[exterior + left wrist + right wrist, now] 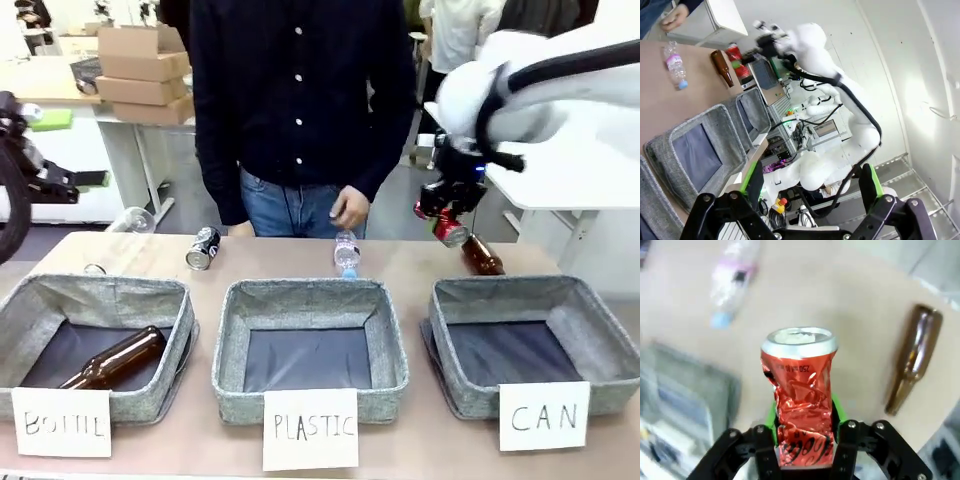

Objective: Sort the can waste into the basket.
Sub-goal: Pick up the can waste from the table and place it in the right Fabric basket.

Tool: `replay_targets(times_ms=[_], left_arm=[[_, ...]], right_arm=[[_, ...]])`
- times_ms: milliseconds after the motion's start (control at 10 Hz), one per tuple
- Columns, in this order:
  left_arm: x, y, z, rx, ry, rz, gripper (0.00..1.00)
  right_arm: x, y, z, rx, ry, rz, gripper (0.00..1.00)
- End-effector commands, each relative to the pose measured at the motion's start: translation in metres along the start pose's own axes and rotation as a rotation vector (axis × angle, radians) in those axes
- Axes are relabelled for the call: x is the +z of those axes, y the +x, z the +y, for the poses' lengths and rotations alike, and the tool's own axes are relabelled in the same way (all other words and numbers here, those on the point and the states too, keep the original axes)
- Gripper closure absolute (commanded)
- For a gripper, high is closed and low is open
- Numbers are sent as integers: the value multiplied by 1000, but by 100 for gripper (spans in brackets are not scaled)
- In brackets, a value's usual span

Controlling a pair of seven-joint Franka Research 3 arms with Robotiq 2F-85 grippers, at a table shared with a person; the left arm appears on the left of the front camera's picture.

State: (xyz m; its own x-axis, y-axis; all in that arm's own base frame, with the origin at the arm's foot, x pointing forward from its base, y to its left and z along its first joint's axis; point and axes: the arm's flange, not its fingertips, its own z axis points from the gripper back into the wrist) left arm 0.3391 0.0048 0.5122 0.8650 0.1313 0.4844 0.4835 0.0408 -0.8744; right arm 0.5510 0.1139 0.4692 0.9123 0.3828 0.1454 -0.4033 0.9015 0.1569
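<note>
We list the right tool [447, 224] clamped on a crumpled red can [799, 390], held in the air over the tabletop [400, 262], beyond the far rim of the grey basket [610, 345] signed "CAN" and near a brown bottle [482, 256] lying there. We list the black can [203, 248] on its side near the tabletop's far edge, behind the gap between the "BOTTLE" basket [30, 300] and the "PLASTIC" basket [392, 340], with a clear plastic bottle [346, 252] lying farther right. We record the left tool [810, 187] with its jaws spread wide and nothing between them.
</note>
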Motion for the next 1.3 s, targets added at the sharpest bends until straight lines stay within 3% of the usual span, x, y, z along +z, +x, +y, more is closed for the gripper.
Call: replay_targets(times_ms=[0,100,300,400,900,1000,1100,1200], left_arm=[[-2,0,-1,-23,-21,-9,0],[-2,0,-1,-23,-21,-9,0],[-2,0,-1,-23,-21,-9,0],[-2,0,-1,-23,-21,-9,0],[-2,0,-1,-23,-21,-9,0],[-2,0,-1,-23,-21,-9,0],[-2,0,-1,-23,-21,-9,0],[-2,0,-1,-23,-21,-9,0]], right_arm=[[46,-105,-11,261,187,228,100],[52,-136,-19,417,263,246,100],[36,-173,-31,446,269,275,100],[29,-184,-33,438,254,244,100],[20,-189,-34,428,232,236,100],[19,-187,-34,413,228,240,14],[19,-187,-35,419,228,237,1],[19,-187,-36,421,231,232,0]])
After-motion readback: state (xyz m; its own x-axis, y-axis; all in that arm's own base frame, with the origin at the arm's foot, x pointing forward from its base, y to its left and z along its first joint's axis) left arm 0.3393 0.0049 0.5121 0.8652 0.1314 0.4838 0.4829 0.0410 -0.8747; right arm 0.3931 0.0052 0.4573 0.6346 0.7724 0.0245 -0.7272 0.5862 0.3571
